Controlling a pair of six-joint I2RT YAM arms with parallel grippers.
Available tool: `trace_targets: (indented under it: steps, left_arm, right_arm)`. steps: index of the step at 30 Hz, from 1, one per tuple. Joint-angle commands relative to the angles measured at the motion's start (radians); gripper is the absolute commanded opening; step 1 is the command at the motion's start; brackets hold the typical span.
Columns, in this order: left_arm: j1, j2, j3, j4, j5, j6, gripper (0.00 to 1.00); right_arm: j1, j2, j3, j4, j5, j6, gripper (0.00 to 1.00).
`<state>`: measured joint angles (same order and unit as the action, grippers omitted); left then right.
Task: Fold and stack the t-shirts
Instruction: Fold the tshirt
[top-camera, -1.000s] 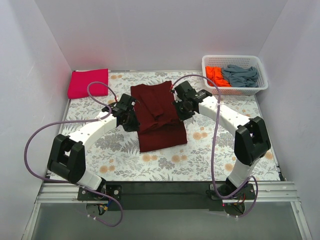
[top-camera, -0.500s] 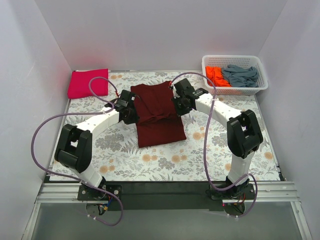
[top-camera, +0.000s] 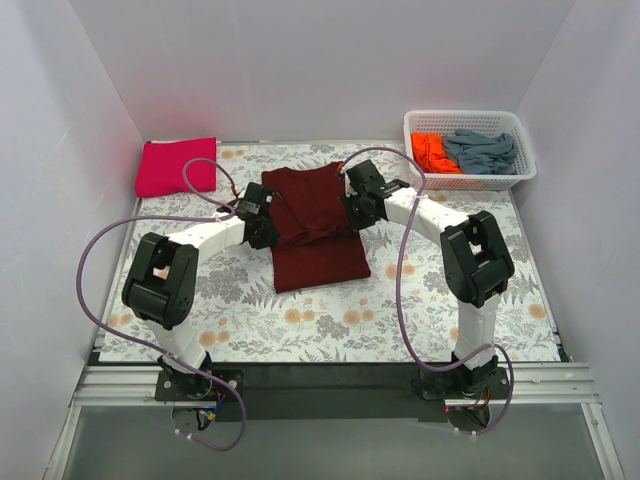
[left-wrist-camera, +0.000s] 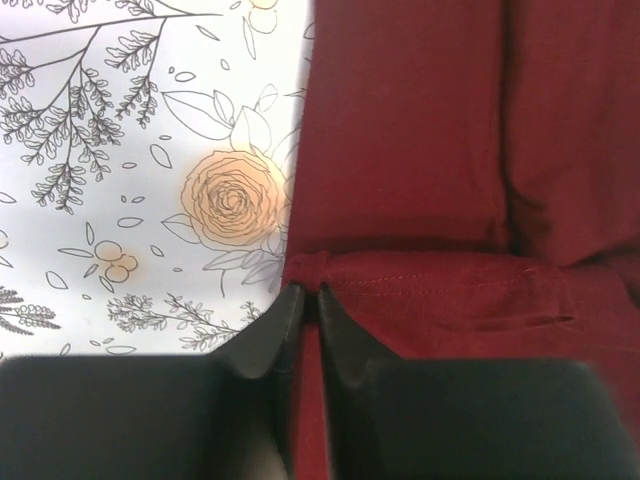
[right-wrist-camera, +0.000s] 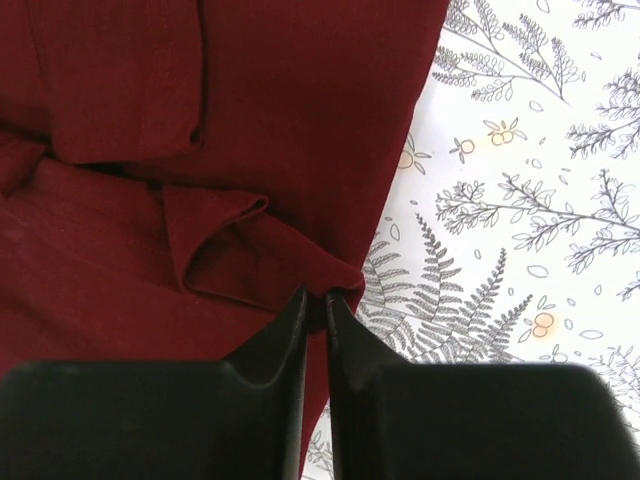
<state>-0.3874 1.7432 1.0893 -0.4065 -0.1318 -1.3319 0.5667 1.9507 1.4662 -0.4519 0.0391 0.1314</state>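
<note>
Where the maroon t-shirt (top-camera: 318, 228) lay mid-table, folded over on itself, my left claw (left-wrist-camera: 303, 296) pinched its left edge right at the fold, jaws clamped tight on the cloth. My right claw (right-wrist-camera: 313, 300) held the opposite edge, jaws nearly together with a pucker of maroon between them. The cloth was plain and creased, with a small tucked flap near that right claw. The floral table (top-camera: 300, 320) showed on both sides. A folded pink t-shirt (top-camera: 177, 166) lay at the far left corner, well apart. An orange t-shirt (top-camera: 432, 150) and a grey-blue t-shirt (top-camera: 482, 150) sat bunched in a white basket (top-camera: 470, 116) at the far right.
</note>
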Motion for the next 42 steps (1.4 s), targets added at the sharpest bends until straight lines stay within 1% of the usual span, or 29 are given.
trace_targets:
  steps: [1,2,3,4,6,7,8,9,10,11,12,13,15,16,17,19,20,21,23,24,28,32,33,36,40,42]
  left_arm:
    - [0.008,-0.014,0.006,0.031,-0.051,-0.033,0.14]
    - [0.008,-0.020,0.006,0.029,-0.051,-0.039,0.19]
    - [0.007,-0.030,0.007,0.029,-0.051,-0.038,0.23]
    - [0.007,-0.052,0.007,0.026,-0.052,-0.038,0.32]
    - [0.007,-0.085,0.015,0.020,-0.057,-0.038,0.42]
    - [0.005,-0.117,0.014,0.017,-0.061,-0.036,0.53]
    - [0.002,-0.137,0.012,0.015,-0.061,-0.035,0.58]
    - [-0.001,-0.155,0.008,0.009,-0.058,-0.033,0.64]
    - [-0.007,-0.195,0.004,0.008,-0.055,-0.032,0.66]
    - [-0.021,-0.214,-0.002,0.003,-0.054,-0.032,0.73]
    - [-0.033,-0.256,-0.017,0.000,-0.055,-0.036,0.74]
    - [-0.050,-0.276,-0.029,-0.002,-0.057,-0.041,0.74]
    - [-0.102,-0.313,-0.054,-0.003,-0.058,-0.058,0.74]
    - [-0.119,-0.341,-0.087,0.000,-0.058,-0.084,0.72]
    - [-0.155,-0.350,-0.101,0.001,-0.051,-0.093,0.65]
    - [-0.186,-0.349,-0.144,0.017,-0.026,-0.124,0.56]
    - [-0.205,-0.343,-0.161,0.023,-0.013,-0.130,0.49]
    - [-0.211,-0.324,-0.176,0.046,0.000,-0.133,0.39]
    - [-0.219,-0.297,-0.206,0.057,0.020,-0.151,0.31]
    - [-0.220,-0.269,-0.213,0.066,0.026,-0.154,0.25]
    - [-0.222,-0.218,-0.249,0.075,0.049,-0.171,0.17]
    - [-0.223,-0.215,-0.307,0.080,0.070,-0.191,0.15]
    - [-0.223,-0.224,-0.334,0.081,0.070,-0.196,0.15]
    - [-0.223,-0.253,-0.396,0.084,0.063,-0.199,0.15]
    - [-0.222,-0.287,-0.446,0.094,0.052,-0.196,0.18]
    - [-0.222,-0.304,-0.447,0.087,0.046,-0.193,0.23]
  right_arm:
    - [-0.005,0.007,0.023,0.051,-0.001,0.010,0.18]
    - [-0.005,0.002,0.026,0.050,-0.001,0.008,0.22]
    - [-0.005,-0.013,0.026,0.051,-0.001,0.010,0.24]
    - [-0.005,-0.025,0.026,0.051,-0.001,0.008,0.25]
    - [-0.004,-0.064,0.020,0.051,0.007,0.016,0.29]
    - [-0.004,-0.078,0.016,0.051,0.008,0.026,0.31]
    - [-0.002,-0.094,0.010,0.051,0.004,0.030,0.35]
    - [-0.001,-0.125,-0.004,0.053,0.002,0.033,0.36]
    - [0.002,-0.142,-0.016,0.059,-0.002,0.036,0.38]
    - [0.008,-0.157,-0.027,0.067,-0.011,0.039,0.38]
    - [0.010,-0.186,-0.043,0.076,-0.025,0.039,0.38]
    - [0.013,-0.202,-0.076,0.096,-0.031,0.042,0.38]
    - [0.021,-0.239,-0.115,0.123,-0.093,0.051,0.38]
    - [0.024,-0.246,-0.147,0.137,-0.114,0.056,0.38]
    - [0.028,-0.251,-0.162,0.168,-0.161,0.063,0.36]
    - [0.033,-0.240,-0.181,0.189,-0.229,0.073,0.33]
    - [0.035,-0.231,-0.185,0.205,-0.246,0.077,0.31]
    - [0.036,-0.202,-0.185,0.214,-0.261,0.085,0.30]
    - [0.036,-0.171,-0.182,0.234,-0.300,0.091,0.27]
    - [0.036,-0.141,-0.178,0.260,-0.304,0.096,0.26]
    - [0.035,-0.035,-0.098,0.274,-0.306,0.088,0.24]
    - [0.003,0.085,0.028,0.272,-0.286,0.071,0.24]
    - [-0.007,0.130,0.054,0.271,-0.288,0.071,0.24]
    - [-0.050,0.200,0.147,0.275,-0.303,0.091,0.25]
    - [-0.097,0.238,0.252,0.275,-0.314,0.106,0.27]
    - [-0.120,0.223,0.250,0.274,-0.347,0.115,0.27]
